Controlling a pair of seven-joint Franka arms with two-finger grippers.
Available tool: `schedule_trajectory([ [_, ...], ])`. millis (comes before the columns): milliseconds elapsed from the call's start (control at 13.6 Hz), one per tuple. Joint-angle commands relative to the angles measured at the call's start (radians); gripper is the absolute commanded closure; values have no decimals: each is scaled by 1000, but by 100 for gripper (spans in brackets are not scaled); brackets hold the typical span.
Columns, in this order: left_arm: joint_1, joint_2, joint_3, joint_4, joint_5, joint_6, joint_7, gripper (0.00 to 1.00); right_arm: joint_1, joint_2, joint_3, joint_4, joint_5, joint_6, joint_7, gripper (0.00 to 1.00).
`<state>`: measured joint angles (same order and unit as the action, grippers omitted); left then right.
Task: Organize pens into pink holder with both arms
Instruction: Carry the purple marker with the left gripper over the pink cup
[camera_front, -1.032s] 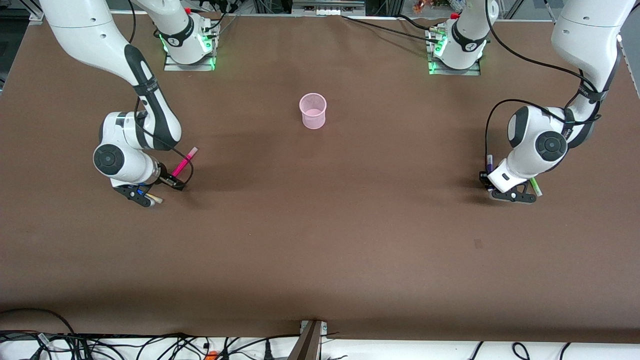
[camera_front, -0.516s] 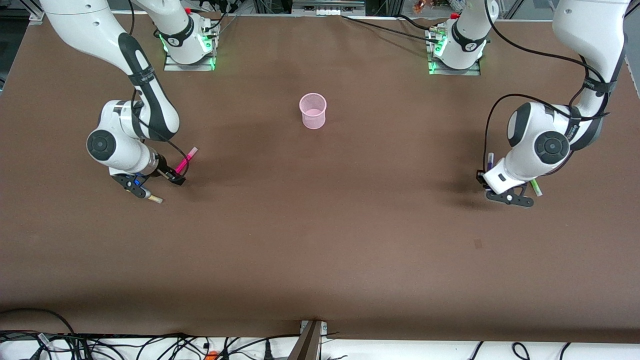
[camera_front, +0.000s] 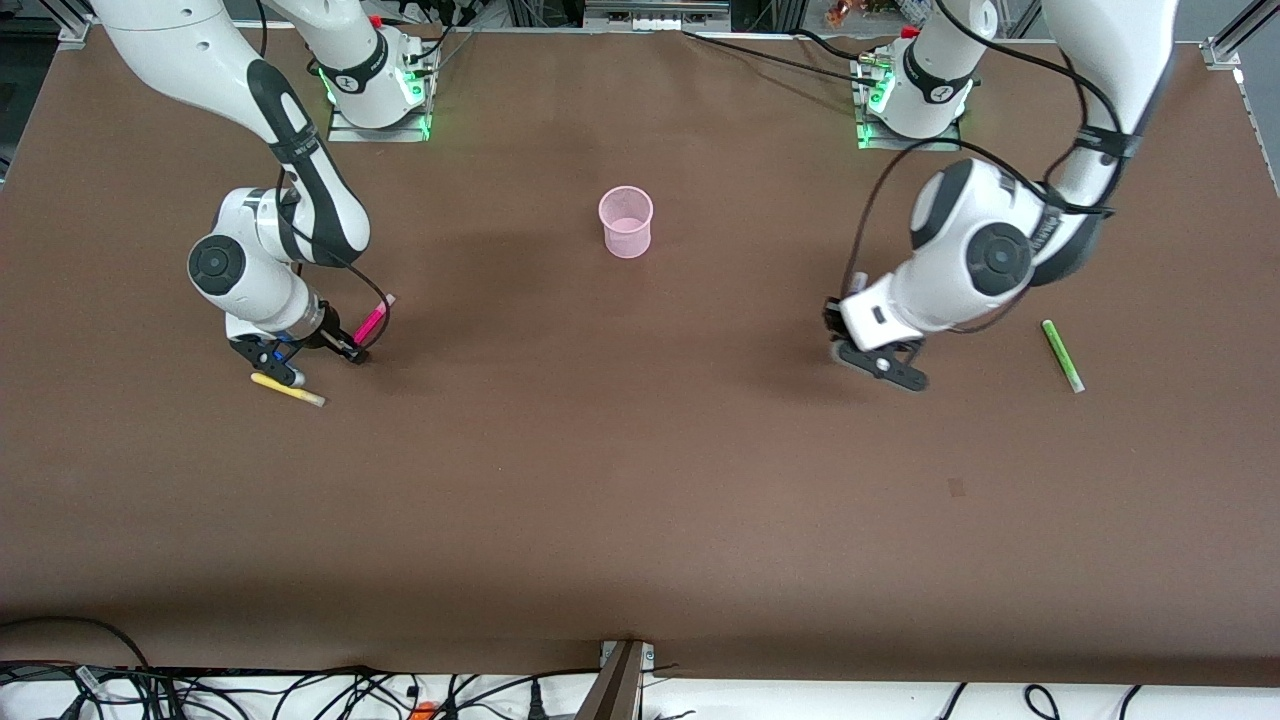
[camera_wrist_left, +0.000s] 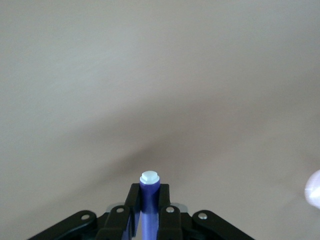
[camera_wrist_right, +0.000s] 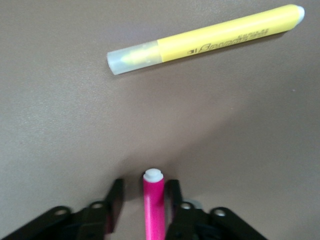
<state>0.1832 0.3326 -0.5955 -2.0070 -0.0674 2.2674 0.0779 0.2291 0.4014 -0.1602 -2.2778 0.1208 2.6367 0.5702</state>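
The pink holder (camera_front: 626, 222) stands upright mid-table, near the bases. My left gripper (camera_front: 862, 346) is shut on the dark purple pen (camera_wrist_left: 149, 192), which lies along its fingers with the whitish end forward; it hangs over bare table between the holder and the green pen (camera_front: 1062, 355). My right gripper (camera_front: 340, 352) is low at the right arm's end. Its fingers (camera_wrist_right: 116, 192) stand open on either side of the magenta-pink pen (camera_wrist_right: 154, 200), with gaps showing; the pen also shows in the front view (camera_front: 372, 320). The yellow pen (camera_front: 288, 390) lies just nearer the front camera, and shows in the right wrist view (camera_wrist_right: 210, 37).
The brown table (camera_front: 640, 480) stretches wide between the arms. Both arm bases (camera_front: 375, 95) stand along the edge farthest from the front camera. Cables and a bracket (camera_front: 620, 680) lie along the nearest edge.
My left gripper has moved from beside the green pen toward the table's middle, carrying the purple pen and uncovering the green one. My right hand has shifted slightly, uncovering the yellow pen; the pink pen stayed put.
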Motion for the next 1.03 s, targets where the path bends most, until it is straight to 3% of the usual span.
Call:
schedule_trajectory([
  [0, 13, 23, -113, 19, -67, 79, 138, 100, -1, -36, 2, -14, 14, -49, -4, 100],
  [221, 5, 55, -257, 21, -120, 138, 166, 100, -1, -91, 2, 35, 14, -188, 11, 100],
  [369, -10, 68, -332, 21, -114, 243, 189, 100, -1, -137, 4, 84, 14, -329, 28, 100],
  [664, -137, 105, -349, 19, -117, 379, 296, 100, 1, -185, 4, 191, 8, -547, 27, 100],
  [959, -254, 114, -348, -50, -115, 602, 295, 100, 1, -187, 1, 224, 3, -615, 25, 100],
])
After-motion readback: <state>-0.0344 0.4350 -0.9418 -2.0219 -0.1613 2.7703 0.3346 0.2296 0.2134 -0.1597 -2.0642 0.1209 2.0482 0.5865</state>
